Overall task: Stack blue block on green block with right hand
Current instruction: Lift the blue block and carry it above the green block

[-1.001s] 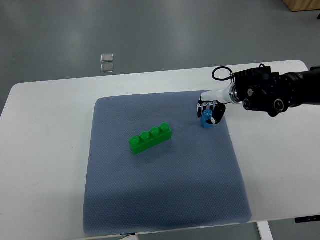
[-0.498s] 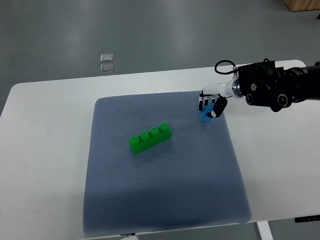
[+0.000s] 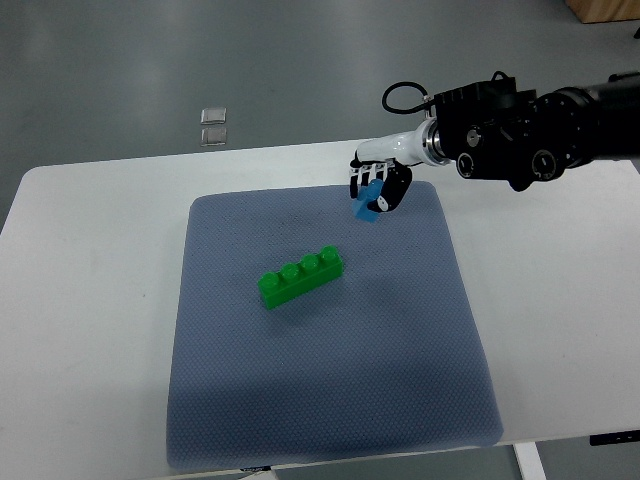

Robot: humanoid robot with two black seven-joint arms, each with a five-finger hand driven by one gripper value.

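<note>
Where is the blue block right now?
In the top view, the blue block is held in the right robot hand over the mat's far edge, up-right of the green block.

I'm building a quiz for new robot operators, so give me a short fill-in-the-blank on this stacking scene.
1. The right hand is shut on the ____ block.
2. The green block shows ____ studs on top.
3. The green block lies on a grey-blue ____ spread over the white table.
4. The blue block is held ____ the mat, not resting on the green block.

Missing words: blue; four; mat; above
</note>
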